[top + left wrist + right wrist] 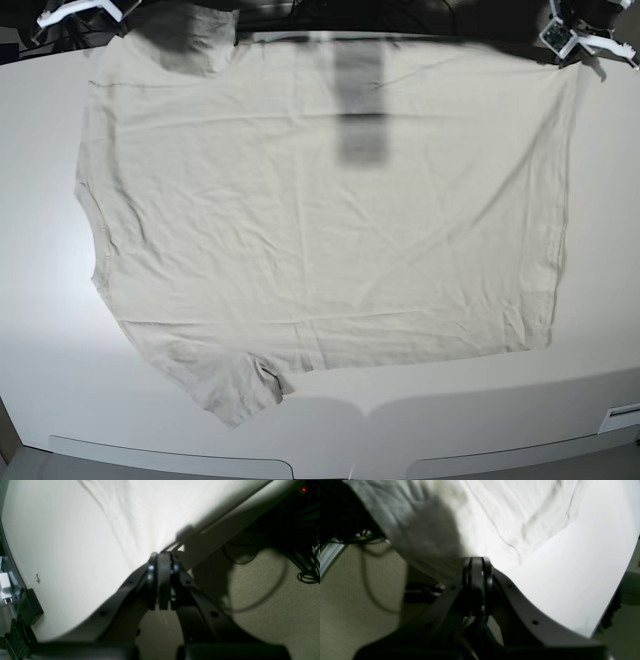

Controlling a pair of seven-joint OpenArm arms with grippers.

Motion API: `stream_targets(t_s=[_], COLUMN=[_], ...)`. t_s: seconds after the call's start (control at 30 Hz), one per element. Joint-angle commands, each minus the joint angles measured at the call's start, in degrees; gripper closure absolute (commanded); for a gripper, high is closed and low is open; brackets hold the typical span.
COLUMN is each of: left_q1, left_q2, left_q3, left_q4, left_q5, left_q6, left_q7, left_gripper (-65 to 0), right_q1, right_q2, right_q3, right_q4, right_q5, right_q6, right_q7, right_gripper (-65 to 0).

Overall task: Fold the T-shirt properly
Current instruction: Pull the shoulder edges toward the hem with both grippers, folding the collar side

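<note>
- The T-shirt [320,220] lies spread across the white worktop [480,400] with its far edge lifted, its long axis running side to side in the base view, with one sleeve [235,385] sticking out toward the near edge and the other [190,35] at the far edge
- Both arms sit at the far edge of the worktop, one at each far corner of the cloth, so neither is clearly nearer; the shirt lies ahead of each gripper, stretching away toward the near edge
- The left gripper [163,562] has its jaws pressed together on the shirt's edge; cloth and worktop edge lie just beyond its tip
- The right gripper [477,566] is likewise closed on the shirt's edge, its tip near a wrinkled, shadowed part of the shirt
- In the base view only small white bits of the arms show at the top corners; the grippers themselves are cut off
- Both wrist views are blurred, but both tips hold the fabric
</note>
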Motion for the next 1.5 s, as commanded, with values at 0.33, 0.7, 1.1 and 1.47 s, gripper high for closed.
stream_targets(t_s=[0.33,0.7,1.1,1.47], left_q1=[-10.2,-21.7,-30.0,-36.2], left_q2=[-0.7,-0.7,-0.7,-0.7], left_q3=[-2.3,-2.2,-2.1,1.4], left_q4=[1.6,0.2,-11.9,-21.2], left_q5=[-8.8,-15.1,-17.6,-18.0], left_q6=[1.7,1.6,-3.2,-6.5], left_q7=[-3.2,-2.1,-2.4,-5.2], left_gripper=[0.0,0.0,0.0,0.0], right_q1=[14.8,32.4,45.1,50.4], right_q2=[2.9,2.9,1.5,2.0], right_q3=[0.4,-3.3,-5.3,-5.5], right_q4=[1.6,-5.9,-16.1,-22.5], right_q5=[10.4,15.1,15.4,18.1], right_q6=[1.2,2.5,2.5,2.8], right_q7=[0.7,0.7,0.8,0.9], right_gripper=[0.0,0.0,0.0,0.0])
